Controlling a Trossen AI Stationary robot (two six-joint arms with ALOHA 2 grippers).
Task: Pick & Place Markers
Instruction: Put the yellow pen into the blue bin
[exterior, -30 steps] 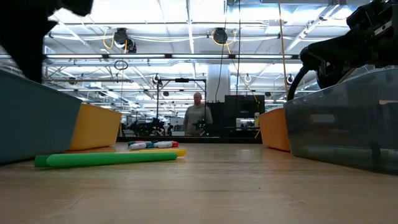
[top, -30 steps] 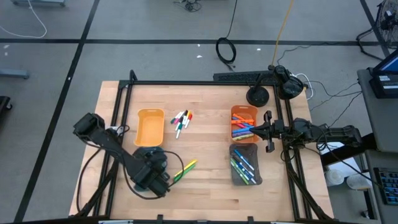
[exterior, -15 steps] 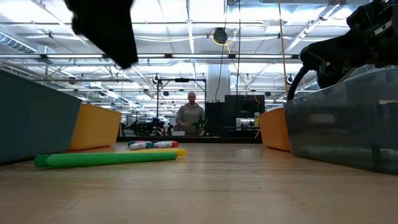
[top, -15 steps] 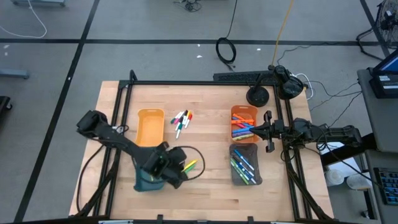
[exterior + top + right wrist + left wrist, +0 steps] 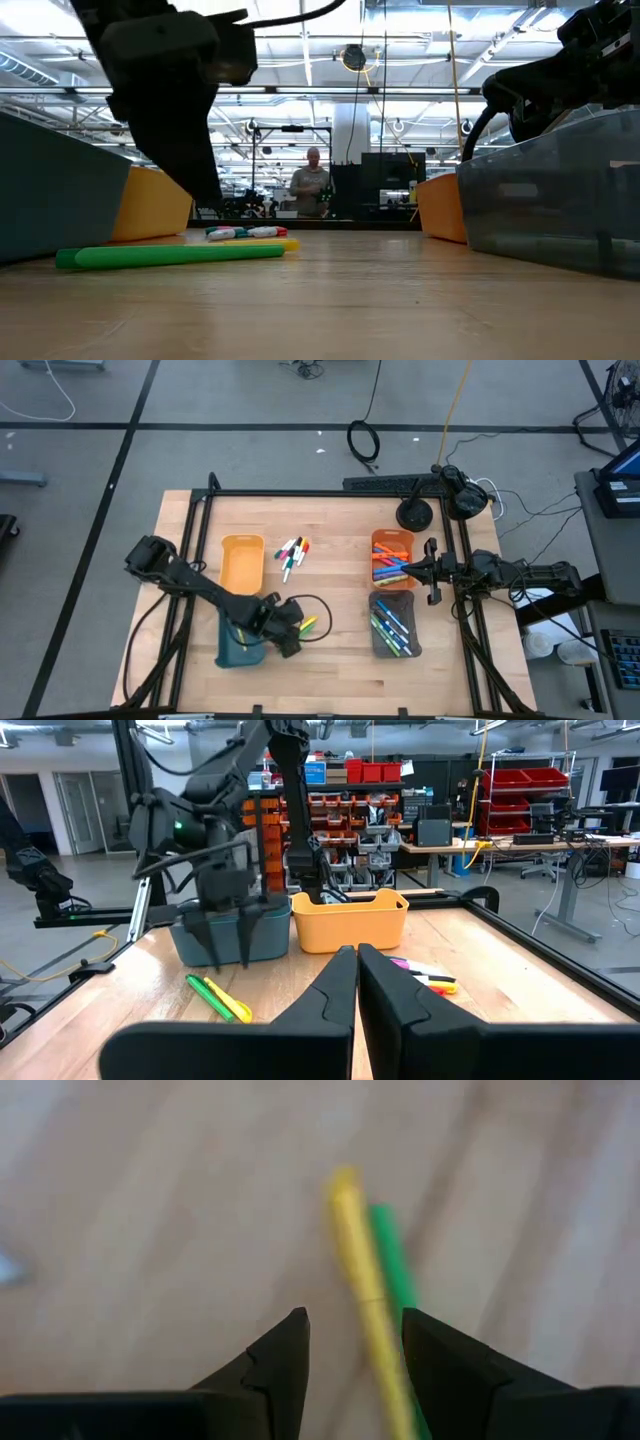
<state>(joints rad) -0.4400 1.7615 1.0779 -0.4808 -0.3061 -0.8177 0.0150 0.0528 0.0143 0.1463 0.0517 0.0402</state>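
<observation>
The left gripper [image 5: 290,637] hung released over the yellow marker [image 5: 362,1280] and green marker [image 5: 392,1260] near the bench's front edge; the right gripper [image 5: 429,572] waited clenched.

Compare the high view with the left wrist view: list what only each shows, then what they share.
Only the high view: the yellow tray, the teal tray, the right-side orange tray and grey tray holding markers, and the shut right gripper.
Only the left wrist view: a close look at the left gripper's open fingers.
Both: the left gripper, the yellow highlighter and green highlighter.
</observation>
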